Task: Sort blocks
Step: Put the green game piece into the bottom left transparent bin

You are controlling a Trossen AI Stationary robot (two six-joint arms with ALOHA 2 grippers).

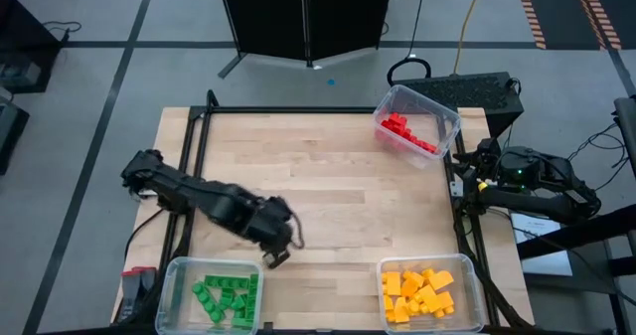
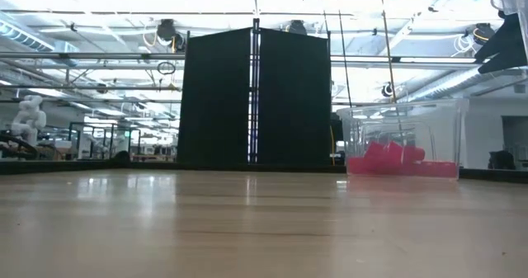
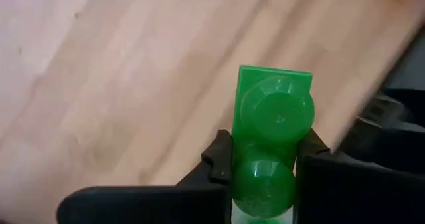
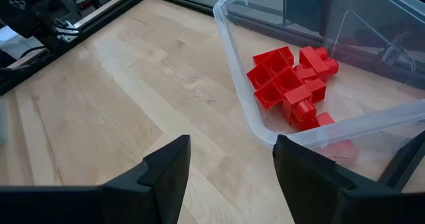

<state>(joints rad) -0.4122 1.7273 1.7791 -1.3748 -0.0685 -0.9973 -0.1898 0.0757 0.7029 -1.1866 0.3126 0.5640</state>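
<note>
My left gripper (image 1: 281, 251) hangs above the wooden table, just beyond the far right corner of the clear bin (image 1: 171, 297) that holds several green blocks (image 1: 224, 295). It is shut on one green block (image 3: 272, 117), whose two round studs face the wrist camera. My right gripper (image 4: 229, 177) is open and holds nothing. It waits off the table's right edge, beside the far-right bin (image 1: 449, 124) of red blocks (image 4: 292, 84). A third bin (image 1: 475, 275), near right, holds yellow-orange blocks (image 1: 422, 293). My left gripper pinches the green block by its two opposite sides (image 3: 240, 174), one finger on each, level with the nearer stud. The fingers (image 3: 216, 161) come from above, pointing steeply down. The block's other end juts out past the fingertips, clear of the table.
A black metal frame (image 1: 298, 109) runs along the table's far and side edges. The red bin shows at the right in the low view (image 2: 404, 146), with a black panel (image 2: 256, 96) standing beyond the far edge. Bare wood (image 1: 328, 186) lies between the three bins.
</note>
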